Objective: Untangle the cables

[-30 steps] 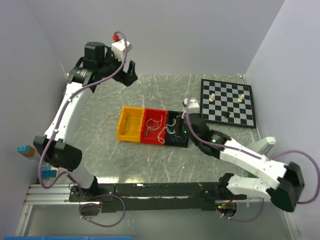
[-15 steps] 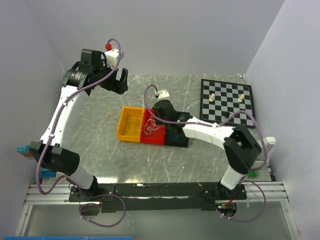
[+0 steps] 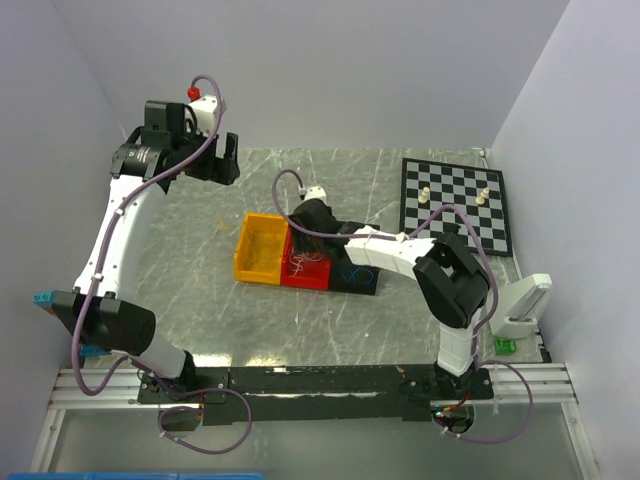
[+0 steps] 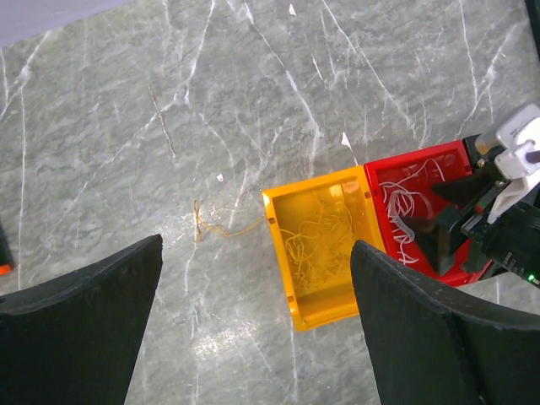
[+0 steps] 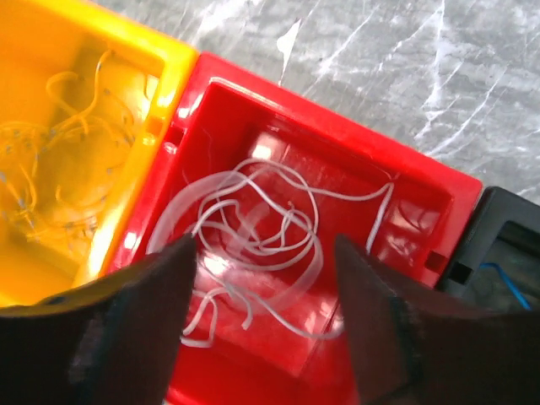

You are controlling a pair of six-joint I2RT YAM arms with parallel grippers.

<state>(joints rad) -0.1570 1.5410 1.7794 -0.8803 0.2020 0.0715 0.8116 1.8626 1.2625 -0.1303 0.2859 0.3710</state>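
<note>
Thin white cables (image 5: 261, 245) lie in a loose tangle on the floor of the red bin (image 3: 307, 270). My right gripper (image 5: 263, 253) hangs open just above them, one finger on each side, gripping nothing. Yellow cables (image 4: 316, 232) fill the yellow bin (image 3: 258, 250), and one yellow strand (image 4: 215, 228) lies on the table to its left. A blue cable (image 5: 506, 283) shows in the black bin (image 3: 355, 277). My left gripper (image 4: 255, 253) is open and empty, high over the table's back left, seen in the top view as the left gripper (image 3: 218, 160).
A chessboard (image 3: 455, 205) with a few pieces lies at the back right. Blue blocks (image 3: 45, 300) sit off the table's left edge, and a small green object (image 3: 503, 346) lies by the right arm's base. White walls close in three sides.
My right gripper swung left from the black bin to over the red bin and opened. My left gripper drifted to the left.
</note>
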